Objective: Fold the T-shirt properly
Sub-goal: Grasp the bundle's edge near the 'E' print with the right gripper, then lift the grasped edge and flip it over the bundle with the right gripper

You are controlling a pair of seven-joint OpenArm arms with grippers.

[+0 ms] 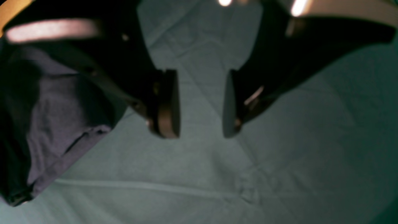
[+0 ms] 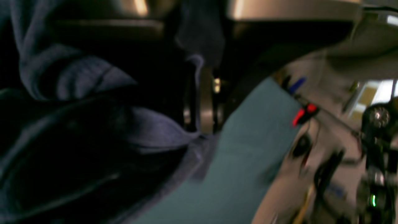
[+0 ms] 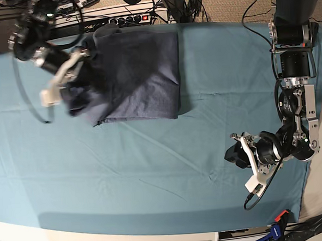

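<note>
The teal table cloth carries the T-shirt, partly folded at its far side. The right gripper pinches a T-shirt edge, jaws pressed together; the left gripper hovers over bare cloth, jaws spread

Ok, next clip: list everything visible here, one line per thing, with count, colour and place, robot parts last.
T-shirt: one, slate-blue, partly folded at the far left of the table, its left edge lifted.
Table cloth: one, teal, covering the table.
Power strip: one, with a red switch, behind the far table edge.
Clamp: one, blue with a red tip, near right table corner.
Left gripper: one, black, open, above bare cloth near the right edge in the base view.
Right gripper: one, dark, shut on the T-shirt's left edge, at far left in the base view.
</note>
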